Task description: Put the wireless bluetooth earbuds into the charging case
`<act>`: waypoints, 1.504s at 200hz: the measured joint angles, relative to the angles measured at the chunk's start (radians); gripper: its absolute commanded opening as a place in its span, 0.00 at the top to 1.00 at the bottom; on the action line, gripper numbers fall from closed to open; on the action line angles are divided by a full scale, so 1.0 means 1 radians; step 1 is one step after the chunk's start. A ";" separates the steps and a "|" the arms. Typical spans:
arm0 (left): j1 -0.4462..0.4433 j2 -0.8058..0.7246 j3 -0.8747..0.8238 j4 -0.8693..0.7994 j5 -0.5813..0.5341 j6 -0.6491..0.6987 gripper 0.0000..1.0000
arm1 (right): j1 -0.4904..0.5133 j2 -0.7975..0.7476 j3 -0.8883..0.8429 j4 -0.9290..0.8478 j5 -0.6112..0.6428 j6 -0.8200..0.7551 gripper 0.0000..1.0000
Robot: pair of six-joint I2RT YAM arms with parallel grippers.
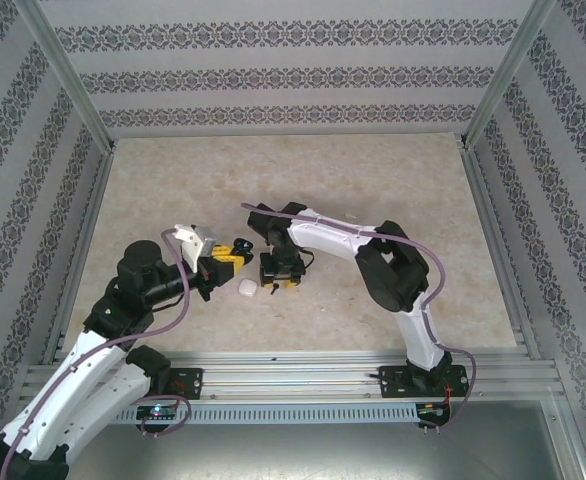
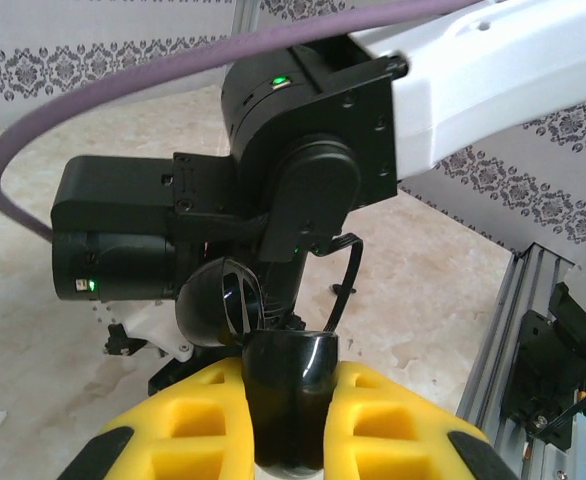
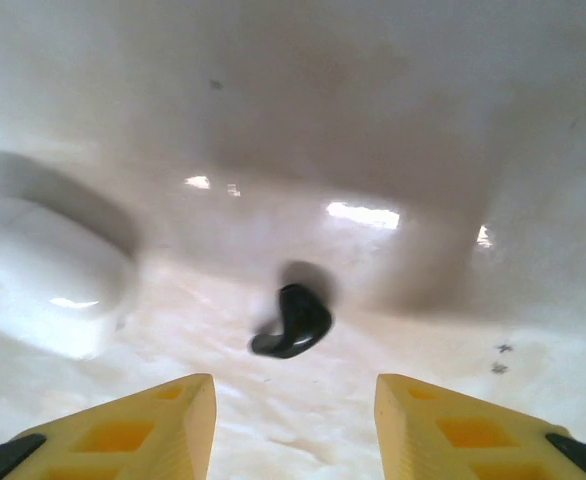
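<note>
**Left pincer holding the charging case; one earbud lying loose under the right pincer**

The beige marble-patterned table [image 1: 373, 180] is carrying everything, with patterned walls standing around it. The white-and-black left arm [image 1: 93, 360] is reaching in from the lower left. The white-and-black right arm [image 1: 403, 280] is bending in from the lower right. Both wrists are meeting near the table's middle.

The left gripper [image 1: 231, 255] is pointing toward the right arm's wrist. In the left wrist view its yellow fingers [image 2: 198, 420] are pressing in from both sides on the glossy black charging case. The pincer is narrow and clamping that case, which is raised above the table.

The right gripper [image 1: 278, 278] is pointing down at the table. In the right wrist view its yellow fingers [image 3: 143, 425] are standing well apart, so the pincer is wide and holding nothing.

A small glossy white pebble-shaped plastic object is lying on the table, between the two pincers and slightly nearer the arm bases. It is touching neither. In the right wrist view it is sitting at the left edge [image 3: 43, 275].

A black earbud [image 3: 293, 322] is lying on the table ahead of the gap between the right fingers, apart from the charging case.
</note>
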 measured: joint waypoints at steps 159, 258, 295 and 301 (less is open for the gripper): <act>0.000 -0.049 -0.021 -0.022 0.042 0.000 1.00 | 0.000 -0.008 -0.102 0.160 -0.026 0.147 0.74; 0.000 -0.111 -0.033 -0.063 0.050 0.000 1.00 | 0.005 0.065 -0.007 0.092 -0.021 0.119 0.75; 0.000 -0.131 -0.049 -0.069 0.053 -0.004 1.00 | 0.010 0.079 0.019 0.064 -0.009 0.108 0.76; 0.000 -0.132 -0.050 -0.072 0.053 -0.004 1.00 | 0.011 0.080 0.023 0.060 -0.005 0.105 0.76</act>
